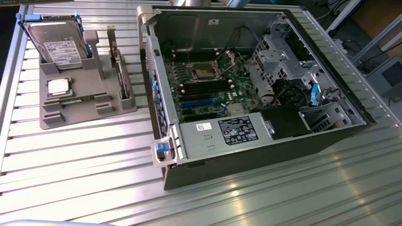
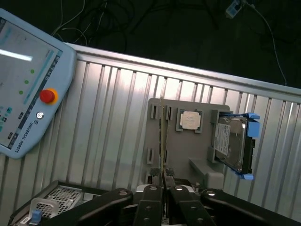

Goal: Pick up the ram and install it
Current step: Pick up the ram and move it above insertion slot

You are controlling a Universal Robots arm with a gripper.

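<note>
Plainly the ram (image 1: pixel 78 99) (image 2: pixel 162 136) lies in its grey holder tray (image 1: pixel 94 110) (image 2: pixel 181 150), not in the machine. It is a thin green stick that seems to stand on its edge between small posts. Just beside it in the tray sits the square silver processor chip (image 1: pixel 58 86) (image 2: pixel 190 120), and beyond that the hard drive (image 1: pixel 60 44) (image 2: pixel 230 141) leans in its blue-cornered carrier. The dark expansion card (image 1: pixel 119 70) stands upright along the tray's side nearest the computer case (image 1: pixel 164 84), which lies open on the ribbed metal table (image 1: pixel 75 155) with its motherboard (image 1: pixel 210 84) bare.

From the wrist view the gripper (image 2: pixel 163 186) hangs well above the tray, lined up with the stick — its jaws drawn narrow, almost together, holding nothing. A teach pendant (image 2: pixel 28 84) with a red button rests on the table, apart from the tray
</note>
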